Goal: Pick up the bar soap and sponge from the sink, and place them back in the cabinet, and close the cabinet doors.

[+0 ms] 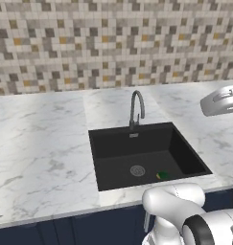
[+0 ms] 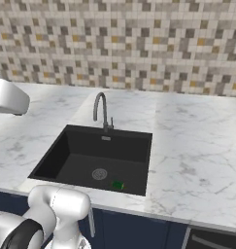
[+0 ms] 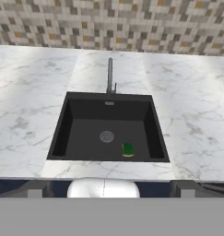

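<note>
One sink (image 3: 62,126), black, set in the marble surface (image 3: 26,106); one drain (image 3: 107,136); one faucet (image 3: 110,73) at 12 o'clock of the basin; one sponge (image 3: 127,149), green w/ yellow edge, on the basin floor at approx 4 o'clock of the drain, near the front wall; the hand view shows its yellow edge clearest; fingers spread wide apart, holding nothing.

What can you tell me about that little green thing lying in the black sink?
It is the sponge, a small green block with a yellow edge along one side. It lies flat on the floor of the matte-black sink, near the front wall and just to the right of the round metal drain, apart from it. It looks dry and undamaged. Nothing else touches it.
</note>
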{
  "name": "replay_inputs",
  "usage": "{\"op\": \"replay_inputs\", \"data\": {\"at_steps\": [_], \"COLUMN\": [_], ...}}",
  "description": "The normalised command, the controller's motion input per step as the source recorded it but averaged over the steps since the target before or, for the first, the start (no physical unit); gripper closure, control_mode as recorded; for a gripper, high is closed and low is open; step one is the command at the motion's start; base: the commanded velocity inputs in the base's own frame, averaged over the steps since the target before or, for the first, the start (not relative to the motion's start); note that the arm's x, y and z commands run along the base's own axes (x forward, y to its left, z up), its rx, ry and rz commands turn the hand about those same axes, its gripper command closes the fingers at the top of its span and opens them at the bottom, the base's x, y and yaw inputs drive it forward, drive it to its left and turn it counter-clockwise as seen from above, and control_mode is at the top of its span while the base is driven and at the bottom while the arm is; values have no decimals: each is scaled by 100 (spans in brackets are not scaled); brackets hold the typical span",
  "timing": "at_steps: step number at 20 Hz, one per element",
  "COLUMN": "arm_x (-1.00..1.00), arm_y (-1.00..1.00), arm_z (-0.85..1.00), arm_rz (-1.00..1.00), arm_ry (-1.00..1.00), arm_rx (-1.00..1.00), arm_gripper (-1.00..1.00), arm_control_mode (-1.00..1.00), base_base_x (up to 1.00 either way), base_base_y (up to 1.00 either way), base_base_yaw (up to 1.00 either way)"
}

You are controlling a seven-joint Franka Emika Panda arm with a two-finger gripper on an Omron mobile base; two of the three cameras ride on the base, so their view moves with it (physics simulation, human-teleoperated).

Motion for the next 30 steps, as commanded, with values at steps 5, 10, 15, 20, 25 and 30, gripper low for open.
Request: {"op": "replay_inputs", "data": {"at_steps": [5, 10, 15, 20, 25, 30], "arm_x": [0, 15, 21, 17, 9, 22], "arm_y": [0, -3, 0, -1, -10, -16], "arm_z": [0, 0, 0, -8, -15, -11], "arm_rz": [0, 0, 0, 0, 0, 0], "arm_ry": [0, 2, 12, 9, 7, 3], "arm_rx": [0, 1, 2, 0, 0, 1], "arm_gripper": [-100, -100, -100, -100, -100, -100], "arm_control_mode": [100, -100, -100, -100, -100, -100], "base_base_x": [0, 0, 0, 0, 0, 0], "base_base_y": [0, 0, 0, 0, 0, 0], "base_base_yaw": [0, 0, 0, 0, 0, 0]}}
